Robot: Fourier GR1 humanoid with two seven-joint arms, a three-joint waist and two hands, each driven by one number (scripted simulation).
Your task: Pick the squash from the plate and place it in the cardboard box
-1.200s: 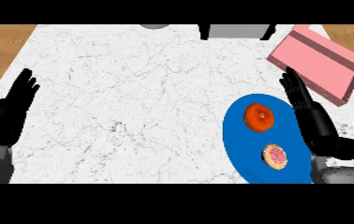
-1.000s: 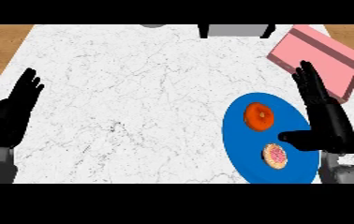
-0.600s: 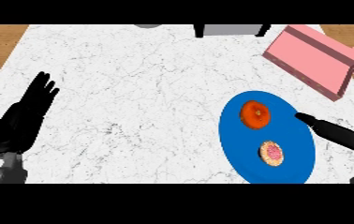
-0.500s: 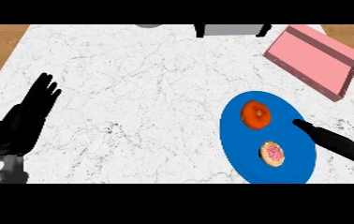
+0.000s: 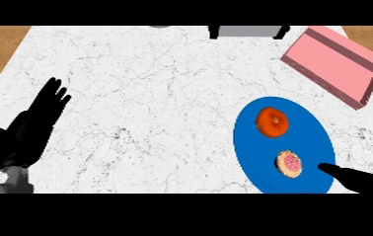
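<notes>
An orange, round squash lies on the upper part of a blue plate at the right of the counter. A pink-iced doughnut lies on the same plate, nearer to me. The box is pink and open, at the back right, tilted. Only a black finger of my right hand shows, at the plate's lower right rim, beside the doughnut and apart from the squash. My left hand rests open at the left edge, fingers up.
A grey object with black legs stands at the counter's far edge, left of the box. A small grey thing shows at the far edge. The wooden floor shows past the far left corner.
My right hand has dropped from upright beside the plate to low at the plate's lower right, mostly out of view. The left hand has shifted a little to the right.
</notes>
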